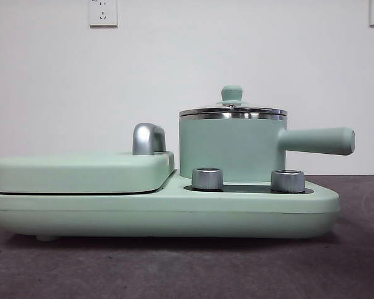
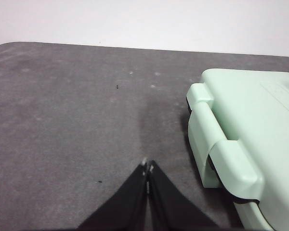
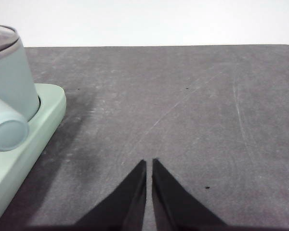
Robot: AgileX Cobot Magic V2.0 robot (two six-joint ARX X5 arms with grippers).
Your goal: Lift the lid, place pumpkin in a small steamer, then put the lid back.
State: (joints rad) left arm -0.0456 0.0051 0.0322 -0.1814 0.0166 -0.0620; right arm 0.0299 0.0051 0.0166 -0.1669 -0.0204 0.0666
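Observation:
The small steamer (image 1: pixel 229 148), a mint-green pot with a long side handle (image 1: pixel 318 141), stands on the right half of the wide base. The lid (image 1: pixel 232 109) with its silver rim and mint-green knob sits closed on the pot. The pot also shows at the edge of the right wrist view (image 3: pixel 9 77), handle end toward the camera. The pumpkin is out of view. My left gripper (image 2: pixel 148 167) is shut and empty over bare table beside the griddle end of the base. My right gripper (image 3: pixel 149 163) is shut and empty over bare table, apart from the pot.
The wide mint-green base (image 1: pixel 168 212) carries a flat griddle cover (image 1: pixel 81 171) with a chrome handle (image 1: pixel 148 138) on its left half and two silver knobs (image 1: pixel 207 178) in front of the pot. The cover's end shows in the left wrist view (image 2: pixel 245 134). Dark grey table (image 3: pixel 183 106) surrounds it.

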